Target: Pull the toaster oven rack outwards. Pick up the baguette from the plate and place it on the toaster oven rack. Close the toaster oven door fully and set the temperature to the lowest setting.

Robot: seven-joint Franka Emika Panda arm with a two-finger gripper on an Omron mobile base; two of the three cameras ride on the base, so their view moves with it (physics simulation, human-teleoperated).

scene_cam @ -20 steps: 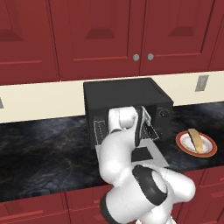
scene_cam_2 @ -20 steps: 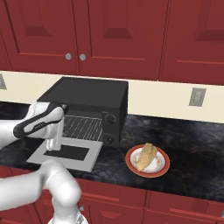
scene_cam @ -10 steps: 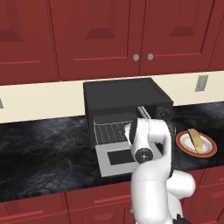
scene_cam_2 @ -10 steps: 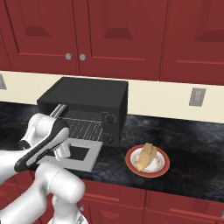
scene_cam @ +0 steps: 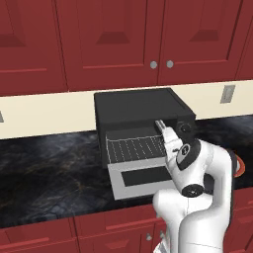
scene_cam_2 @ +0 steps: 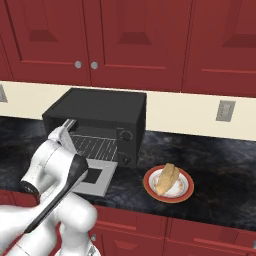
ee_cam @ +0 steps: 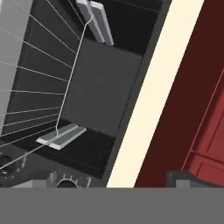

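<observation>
The black toaster oven stands on the counter with its grey toaster oven door folded down flat. The wire toaster oven rack sticks out over the door. My gripper hovers at the upper right corner of the oven's mouth, open, with nothing between its fingers. The baguette lies on the orange-rimmed plate to the right of the oven. My arm hides most of the plate in the left base view.
Two dark knobs sit on the oven's right panel. Red cabinets hang above, and a wall outlet is on the cream backsplash. The black marble counter runs to both sides, with drawers below its front edge.
The gripper has opened, let go of the rack, and risen from the oven's front to its upper right corner. The arm swung right. The rack stays pulled out.
</observation>
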